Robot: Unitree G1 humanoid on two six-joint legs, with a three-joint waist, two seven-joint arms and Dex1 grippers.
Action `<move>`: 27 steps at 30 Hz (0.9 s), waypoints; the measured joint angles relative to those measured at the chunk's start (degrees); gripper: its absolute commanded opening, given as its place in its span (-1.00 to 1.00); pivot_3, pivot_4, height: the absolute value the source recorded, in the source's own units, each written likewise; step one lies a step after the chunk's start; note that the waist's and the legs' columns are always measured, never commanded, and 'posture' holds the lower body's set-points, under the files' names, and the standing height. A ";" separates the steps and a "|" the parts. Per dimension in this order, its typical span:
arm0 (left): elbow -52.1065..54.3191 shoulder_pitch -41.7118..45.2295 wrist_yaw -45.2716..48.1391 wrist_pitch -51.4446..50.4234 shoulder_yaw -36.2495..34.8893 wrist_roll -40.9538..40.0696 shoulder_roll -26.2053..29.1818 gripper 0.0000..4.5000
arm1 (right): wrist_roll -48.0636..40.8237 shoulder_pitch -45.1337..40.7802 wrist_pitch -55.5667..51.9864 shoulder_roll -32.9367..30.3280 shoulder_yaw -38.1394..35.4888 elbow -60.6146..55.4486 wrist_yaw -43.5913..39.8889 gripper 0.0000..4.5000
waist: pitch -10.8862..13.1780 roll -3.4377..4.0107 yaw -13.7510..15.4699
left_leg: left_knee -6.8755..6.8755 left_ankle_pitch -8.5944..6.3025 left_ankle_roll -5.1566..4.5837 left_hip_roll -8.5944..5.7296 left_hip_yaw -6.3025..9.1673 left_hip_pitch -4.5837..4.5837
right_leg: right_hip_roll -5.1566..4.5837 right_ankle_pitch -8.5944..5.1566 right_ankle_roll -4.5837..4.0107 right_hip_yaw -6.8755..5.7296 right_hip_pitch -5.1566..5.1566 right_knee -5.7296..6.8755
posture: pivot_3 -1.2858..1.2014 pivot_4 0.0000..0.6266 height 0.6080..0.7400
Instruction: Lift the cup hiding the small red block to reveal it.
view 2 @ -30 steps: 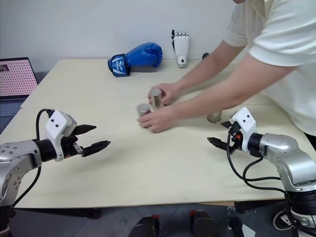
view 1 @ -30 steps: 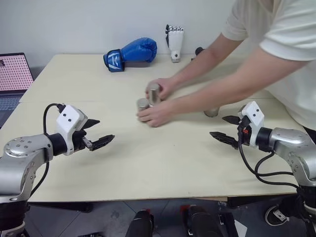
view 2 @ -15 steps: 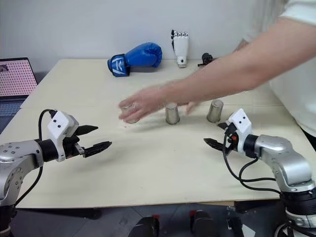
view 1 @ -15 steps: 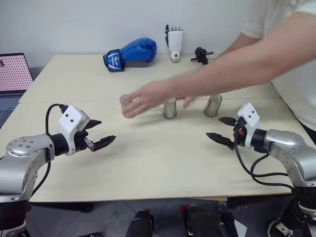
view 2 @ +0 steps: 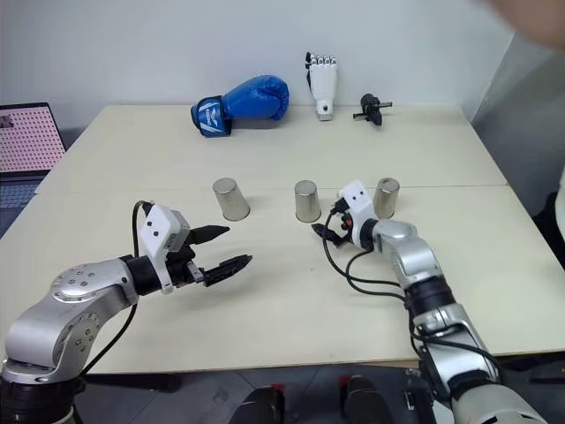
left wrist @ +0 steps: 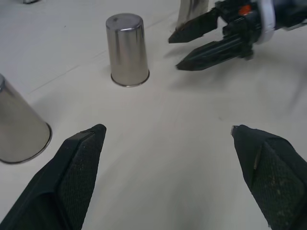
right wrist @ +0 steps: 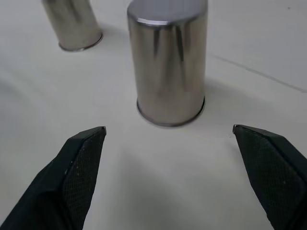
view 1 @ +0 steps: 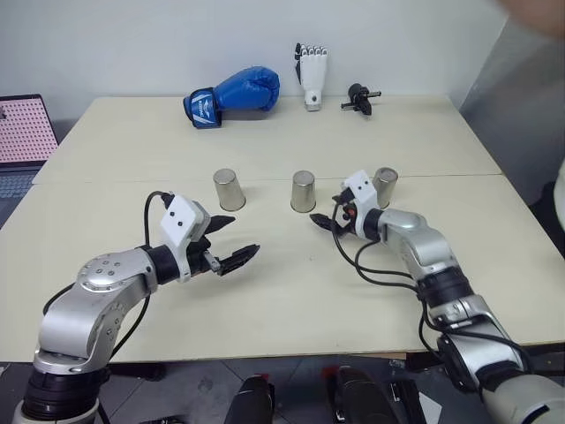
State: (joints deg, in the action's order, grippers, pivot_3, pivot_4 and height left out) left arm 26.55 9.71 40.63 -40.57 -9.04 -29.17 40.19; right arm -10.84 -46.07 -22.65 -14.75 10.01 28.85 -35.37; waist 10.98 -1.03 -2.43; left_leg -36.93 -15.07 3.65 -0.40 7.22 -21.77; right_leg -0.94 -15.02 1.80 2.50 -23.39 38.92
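Three identical silvery cups stand upside down in a row on the table: a left cup [view 1: 229, 189], a middle cup [view 1: 303, 192] and a right cup [view 1: 384, 186]. The small red block is hidden. My right gripper [view 1: 325, 214] is open and sits just right of the middle cup, pointing at it without touching; in the right wrist view that cup [right wrist: 169, 62] stands close ahead between the fingers. My left gripper [view 1: 244, 235] is open and empty, nearer the table's front than the left cup. Its wrist view shows the middle cup [left wrist: 127, 50] and the right gripper [left wrist: 211, 40].
At the table's far edge lie a blue boxing glove [view 1: 234, 93], a white robotic hand [view 1: 312, 71] and a small black object [view 1: 360, 97]. A laptop [view 1: 22, 132] stands off the table's left side. Part of a person [view 1: 538, 18] shows at the upper right.
The person's arms have left the table, and the cups now stand in a row. My right gripper moved left and forward to the middle cup. My left gripper moved right.
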 measured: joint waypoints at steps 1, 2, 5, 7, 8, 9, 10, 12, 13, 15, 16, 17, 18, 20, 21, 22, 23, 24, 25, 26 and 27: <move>0.04 0.01 -0.27 -0.15 0.02 0.02 -0.07 0.99 | 0.10 -0.81 0.60 0.43 -0.19 1.64 -0.04 1.00 | 0.00 0.00 -0.02 | 0.01 0.00 0.00 0.00 0.00 0.00 | 0.00 0.00 0.00 0.00 0.00 0.00 | 0.03 -0.52 1.00; 0.16 -0.08 -0.99 -0.35 0.02 0.01 -0.29 0.99 | 0.16 -2.18 1.86 1.42 -0.68 4.95 -0.31 1.00 | 0.00 0.00 -0.06 | 0.02 0.00 0.00 0.00 0.00 0.00 | 0.00 0.00 0.00 0.00 -0.01 0.00 | 0.03 -0.52 1.00; 0.26 -0.11 -2.22 -0.58 0.09 0.00 -1.19 0.99 | 0.18 -5.33 5.18 3.95 -1.92 12.28 -1.51 1.00 | 0.00 0.01 -0.30 | 0.02 0.00 0.00 0.00 -0.01 0.00 | 0.00 0.00 -0.01 0.01 -0.01 0.01 | 0.03 -0.52 1.00; 0.26 0.10 -2.94 -0.65 0.12 0.00 -1.54 0.99 | 0.56 -7.44 7.40 5.44 -2.04 16.50 -2.55 1.00 | 0.00 0.01 -0.52 | 0.03 0.00 0.00 0.00 -0.01 0.00 | 0.01 0.00 0.00 0.01 -0.01 0.01 | 0.03 -0.52 1.00; 0.26 0.13 -3.11 -0.65 0.13 0.00 -1.62 0.99 | 0.67 -8.36 8.38 6.04 -2.14 18.18 -2.93 1.00 | 0.00 0.01 -0.58 | 0.02 0.00 0.00 0.00 -0.01 0.00 | 0.01 0.00 -0.01 0.01 -0.01 0.02 | 0.03 -0.52 1.00; 0.24 0.25 -3.41 -0.66 0.25 0.01 -1.69 0.99 | 0.91 -9.89 9.77 6.89 -2.20 20.93 -3.02 1.00 | 0.00 0.01 -0.76 | 0.02 0.00 0.00 0.00 -0.01 0.00 | 0.01 0.00 -0.01 0.01 -0.02 0.03 | 0.03 -0.52 1.00; 0.24 0.43 -3.58 -0.66 0.41 0.01 -1.72 0.99 | 1.33 -11.01 11.02 7.53 -2.24 22.95 -3.00 1.00 | 0.00 0.01 -0.82 | 0.01 0.00 0.00 0.00 -0.01 0.01 | 0.01 0.00 -0.01 0.01 -0.02 0.04 | 0.03 -0.52 1.00; 0.24 0.68 -3.68 -0.65 0.75 0.00 -1.72 0.99 | 2.08 -12.66 13.60 8.72 -2.54 26.43 -2.94 1.00 | 0.00 0.01 -0.87 | 0.02 0.00 0.00 0.00 0.00 0.02 | 0.03 0.00 -0.01 0.01 -0.02 0.05 | 0.03 -0.52 1.00; 0.24 0.68 -3.69 -0.66 0.84 0.00 -1.72 0.99 | 2.49 -13.18 14.48 9.13 -2.74 27.66 -2.93 1.00 | 0.00 0.01 -0.87 | 0.02 0.00 0.00 0.00 0.00 0.02 | 0.03 0.00 -0.01 0.01 -0.02 0.05 | 0.03 -0.52 1.00; 0.21 0.67 -3.62 -0.63 0.85 0.01 -1.70 0.99 | 3.63 -14.11 16.80 9.89 -2.86 30.31 -2.33 1.00 | 0.01 0.01 -0.88 | 0.02 0.00 0.00 0.00 0.00 0.01 | 0.03 0.01 -0.01 0.02 -0.02 0.05 | 0.03 -0.52 1.00; 0.19 0.67 -3.55 -0.59 0.85 0.01 -1.67 0.99 | 4.37 -14.33 18.08 10.30 -2.87 31.26 -1.93 1.00 | 0.00 0.01 -0.88 | 0.02 0.00 0.00 0.00 0.00 0.01 | 0.03 0.00 -0.01 0.02 -0.02 0.05 | 0.03 -0.52 1.00; 0.16 0.67 -3.50 -0.54 0.85 0.02 -1.62 1.00 | 5.02 -14.47 19.04 10.68 -2.88 31.99 -1.82 0.92 | 0.01 0.01 -0.89 | 0.03 0.00 0.00 0.00 0.00 0.01 | 0.03 0.00 -0.01 0.02 -0.02 0.04 | 0.03 -0.52 1.00; 0.09 0.67 -3.44 -0.47 0.85 0.03 -1.60 1.00 | 5.34 -14.65 19.85 11.04 -2.96 32.82 -1.71 0.84 | 0.01 0.02 -0.89 | 0.03 0.00 0.00 0.00 0.00 0.01 | 0.03 0.00 -0.01 0.02 -0.02 0.05 | 0.03 -0.52 1.00; -0.04 0.67 -3.37 -0.42 0.85 0.08 -1.58 1.00 | 5.70 -15.08 21.02 11.43 -3.24 33.90 -0.93 0.67 | 0.01 0.02 -0.89 | 0.02 0.00 0.00 0.00 0.01 0.00 | 0.03 0.01 -0.01 0.02 -0.03 0.05 | 0.03 -0.52 1.00; -0.15 0.68 -3.32 -0.38 0.85 0.10 -1.58 1.00 | 5.87 -15.50 21.56 11.46 -3.41 34.40 -0.57 0.58 | 0.01 0.02 -0.89 | 0.02 0.00 0.00 0.00 0.01 0.00 | 0.03 0.01 -0.01 0.02 -0.03 0.05 | 0.03 -0.52 1.00; -0.19 0.68 -3.28 -0.37 0.85 0.13 -1.58 1.00 | 6.23 -15.79 22.07 11.45 -3.71 34.63 -0.39 0.50 | 0.01 0.02 -0.89 | 0.02 0.00 0.00 0.00 0.01 0.00 | 0.03 0.01 -0.01 0.02 -0.03 0.05 | 0.03 -0.52 1.00; -0.20 0.69 -3.26 -0.37 0.85 0.16 -1.58 1.00 | 6.33 -15.98 22.54 11.44 -3.97 34.65 -0.21 0.35 | 0.01 0.02 -0.89 | 0.02 0.00 0.00 0.00 0.01 0.01 | 0.03 0.01 -0.01 0.02 -0.03 0.05 | 0.03 -0.52 1.00; -0.22 0.76 -3.22 -0.31 0.85 0.21 -1.58 1.00 | 6.34 -16.12 23.02 11.47 -4.31 34.69 0.07 0.29 | 0.01 0.02 -0.89 | 0.02 0.00 0.00 0.00 0.02 0.01 | 0.03 0.01 -0.01 0.02 -0.03 0.05 | 0.03 -0.52 1.00; -0.33 0.87 -3.13 -0.28 0.85 0.27 -1.58 1.00 | 6.34 -16.20 23.34 11.50 -4.43 34.81 0.29 0.21 | 0.01 0.02 -0.89 | 0.02 0.00 0.00 0.00 0.02 0.01 | 0.03 0.01 -0.01 0.02 -0.03 0.06 | 0.03 -0.52 1.00; -0.57 1.15 -2.97 -0.23 0.87 0.34 -1.58 1.00 | 6.34 -16.28 23.49 11.58 -4.60 34.96 0.51 0.05 | 0.01 0.02 -0.89 | 0.02 0.00 0.00 0.00 0.02 0.01 | 0.04 0.01 -0.01 0.02 -0.03 0.06 | 0.03 -0.52 1.00; -0.77 1.41 -2.90 -0.18 0.88 0.39 -1.58 1.00 | 6.35 -16.28 23.56 11.75 -4.86 35.02 0.60 -0.04 | 0.01 0.02 -0.90 | 0.02 0.00 0.00 0.01 0.02 0.01 | 0.05 0.01 -0.01 0.02 -0.03 0.06 | 0.03 -0.52 1.00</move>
State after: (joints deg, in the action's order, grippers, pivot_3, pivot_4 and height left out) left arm 25.78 11.13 37.74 -40.75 -8.16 -28.77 38.61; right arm -4.49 -62.35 0.90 -3.01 5.15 63.87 -34.78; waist 10.99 -1.01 -3.33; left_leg -36.91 -15.07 3.64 -0.39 7.24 -21.76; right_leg -0.89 -15.02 1.79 2.52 -23.42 38.98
